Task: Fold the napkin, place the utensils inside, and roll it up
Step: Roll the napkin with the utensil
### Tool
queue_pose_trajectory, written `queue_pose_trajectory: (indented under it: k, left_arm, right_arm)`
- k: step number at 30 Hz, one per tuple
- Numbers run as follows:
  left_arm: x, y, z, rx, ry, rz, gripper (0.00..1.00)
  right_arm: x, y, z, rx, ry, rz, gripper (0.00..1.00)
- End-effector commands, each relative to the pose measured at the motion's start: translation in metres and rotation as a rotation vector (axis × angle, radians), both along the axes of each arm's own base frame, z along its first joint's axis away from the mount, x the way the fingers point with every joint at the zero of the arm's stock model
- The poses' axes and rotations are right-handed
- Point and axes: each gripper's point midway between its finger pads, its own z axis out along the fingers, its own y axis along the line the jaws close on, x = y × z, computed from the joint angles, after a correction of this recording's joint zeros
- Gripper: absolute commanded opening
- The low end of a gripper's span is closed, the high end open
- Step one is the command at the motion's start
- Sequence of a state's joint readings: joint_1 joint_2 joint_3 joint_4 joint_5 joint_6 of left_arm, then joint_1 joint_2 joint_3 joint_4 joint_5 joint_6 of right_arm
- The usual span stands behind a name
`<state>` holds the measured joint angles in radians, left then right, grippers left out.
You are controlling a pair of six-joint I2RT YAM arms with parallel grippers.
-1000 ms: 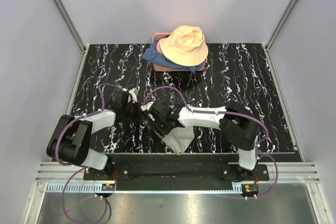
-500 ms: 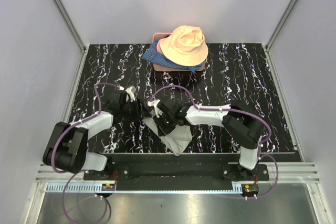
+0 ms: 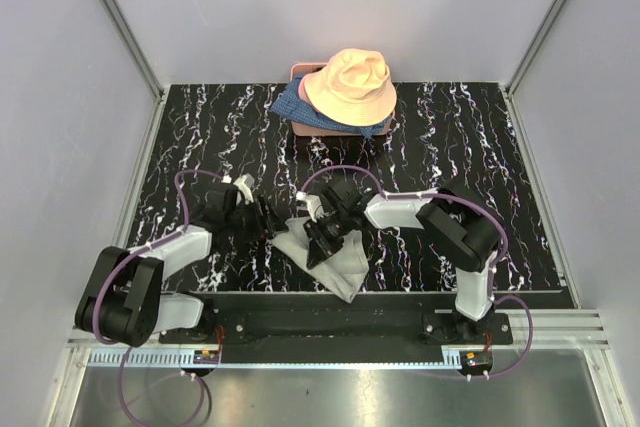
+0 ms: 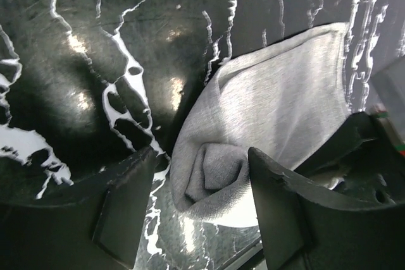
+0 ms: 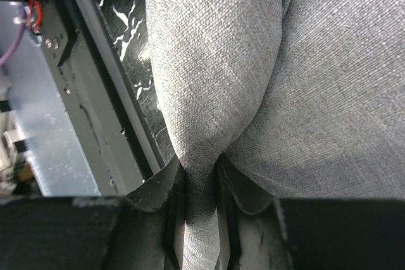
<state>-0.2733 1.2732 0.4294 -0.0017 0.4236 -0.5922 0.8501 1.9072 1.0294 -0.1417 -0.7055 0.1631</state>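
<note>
The light-grey napkin (image 3: pixel 335 262) lies bunched on the black marbled table near its front edge. My right gripper (image 3: pixel 326 234) is over the napkin. In the right wrist view it (image 5: pixel 201 178) is shut on a raised fold of the napkin (image 5: pixel 316 61). My left gripper (image 3: pixel 266 217) stands open at the cloth's left end. In the left wrist view, a rolled end of the napkin (image 4: pixel 272 105) lies between the spread fingers of the left gripper (image 4: pixel 201 156), with a gap only on its left side. The utensils are hidden or out of view.
A peach bucket hat (image 3: pixel 350 85) rests on blue patterned fabric (image 3: pixel 290 102) over a pink box (image 3: pixel 305 129) at the back centre. The table's metal front rail (image 5: pixel 95 74) runs just beside the napkin. White walls enclose the table on three sides.
My left gripper has opened and let go of the napkin's end. My right gripper has closed on a fold of the cloth.
</note>
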Motion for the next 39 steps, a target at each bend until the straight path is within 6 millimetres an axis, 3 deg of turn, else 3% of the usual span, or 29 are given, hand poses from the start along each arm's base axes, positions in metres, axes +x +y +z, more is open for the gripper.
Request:
queue_pose_trajectory:
  k: [1, 5, 8, 12, 13, 16, 21, 28, 33, 35, 39]
  left_arm:
    - [-0.001, -0.012, 0.003, -0.096, -0.022, -0.016, 0.65]
    - [-0.006, -0.015, -0.002, -0.132, -0.013, -0.018, 0.62]
    - [-0.01, -0.018, -0.007, -0.15, 0.006, -0.03, 0.52]
    - [-0.016, -0.023, -0.009, -0.191, 0.016, -0.047, 0.27]
    - [-0.016, -0.023, -0.009, -0.192, 0.018, -0.045, 0.15]
    - [-0.016, -0.022, -0.009, -0.191, 0.016, -0.045, 0.0]
    - [-0.014, -0.021, -0.007, -0.176, 0.018, -0.034, 0.0]
    - [-0.011, -0.017, -0.009, -0.143, 0.033, -0.022, 0.0]
    - [-0.008, -0.015, -0.012, -0.109, 0.052, -0.019, 0.0]
    - [-0.007, -0.013, -0.013, -0.099, 0.058, -0.013, 0.0]
    - [-0.006, -0.013, -0.013, -0.093, 0.061, -0.015, 0.0]
  right_arm:
    - [-0.011, -0.011, -0.014, -0.003, 0.095, 0.037, 0.26]
    - [-0.011, -0.012, -0.017, 0.001, 0.114, 0.045, 0.26]
    - [-0.011, -0.012, -0.02, 0.004, 0.127, 0.048, 0.26]
    - [-0.007, -0.014, -0.024, -0.001, 0.133, 0.04, 0.27]
    - [-0.005, -0.014, -0.024, -0.002, 0.128, 0.035, 0.28]
    - [0.003, -0.015, -0.019, -0.006, 0.105, 0.015, 0.35]
    - [0.029, -0.025, -0.005, -0.092, -0.016, -0.062, 0.63]
    - [0.068, -0.042, 0.054, -0.15, -0.33, -0.214, 0.72]
    - [0.061, -0.027, 0.073, -0.209, -0.57, -0.217, 0.74]
    - [0.045, -0.013, 0.07, -0.218, -0.605, -0.174, 0.75]
    - [0.038, 0.005, 0.06, -0.275, -0.693, -0.173, 0.78]
